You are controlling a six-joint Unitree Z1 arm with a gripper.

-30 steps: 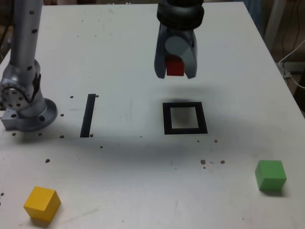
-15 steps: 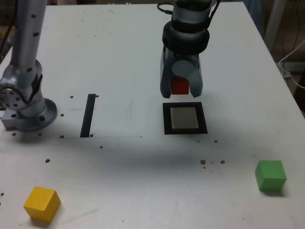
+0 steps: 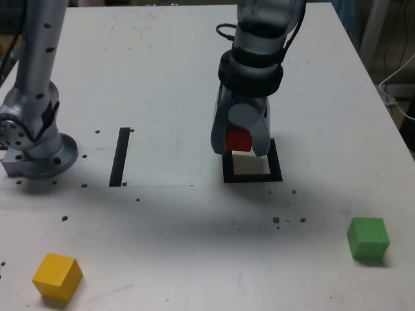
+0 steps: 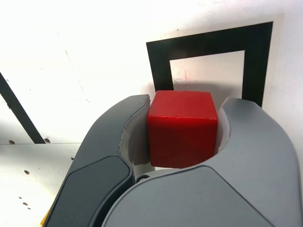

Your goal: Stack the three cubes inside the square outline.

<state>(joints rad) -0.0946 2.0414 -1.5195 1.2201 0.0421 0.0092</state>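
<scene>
The grey two-fingered gripper (image 3: 238, 144) is clamped on the small matte red cube (image 3: 238, 139), both fingers pressed against its sides. It hangs just above the flat black square outline (image 3: 277, 170) on the white table (image 3: 162, 78), partly over the outline's pale centre. The matte yellow cube (image 3: 58, 276) sits near the exterior view's lower left, the matte green cube (image 3: 368, 238) lower right, well apart. A straight black strip (image 3: 120, 156) lies beside the arm base (image 3: 32, 139). No writing is legible.

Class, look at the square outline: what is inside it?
Inside the square outline only its pale centre shows; no cube rests there. The gripper, shut on the red cube, hangs above and covers the frame's far edge.
</scene>
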